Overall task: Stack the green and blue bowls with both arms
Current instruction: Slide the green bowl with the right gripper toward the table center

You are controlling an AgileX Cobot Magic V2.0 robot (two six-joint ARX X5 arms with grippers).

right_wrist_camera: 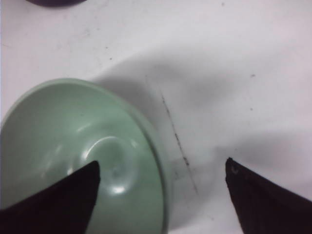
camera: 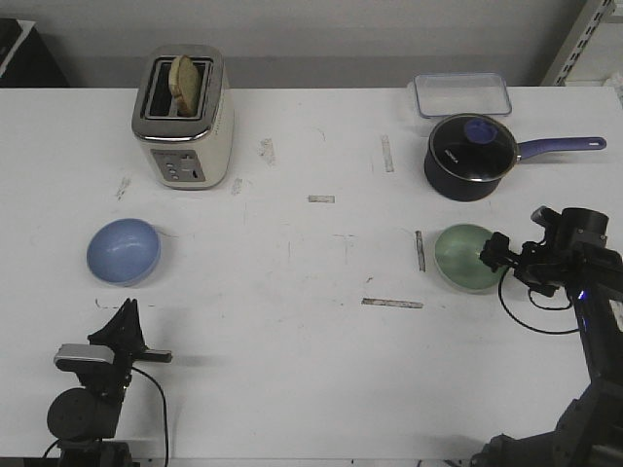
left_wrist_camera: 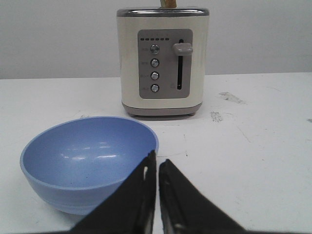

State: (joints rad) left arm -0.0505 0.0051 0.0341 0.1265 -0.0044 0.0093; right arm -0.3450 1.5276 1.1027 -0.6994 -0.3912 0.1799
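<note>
On the front view I see the blue bowl (camera: 123,251) at left and green bowl (camera: 467,256) at right, well apart, nothing stacked yet. My left wrist view shows the left gripper (left_wrist_camera: 157,168) nearly closed and empty beside the blue bowl (left_wrist_camera: 90,161). My right wrist view adds that the right gripper (right_wrist_camera: 161,180) is spread wide, straddling the green bowl's (right_wrist_camera: 83,156) rim.

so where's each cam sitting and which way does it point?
Front: above the robot's side, looking forward over the table; both arms show, left pincer, right pincer.
Left wrist: low on the left arm, facing the blue bowl and toaster; shut fingers show.
Right wrist: looks down on the green bowl; open fingers straddle its rim.
Shared: front also shows both bowls and the toaster.
</note>
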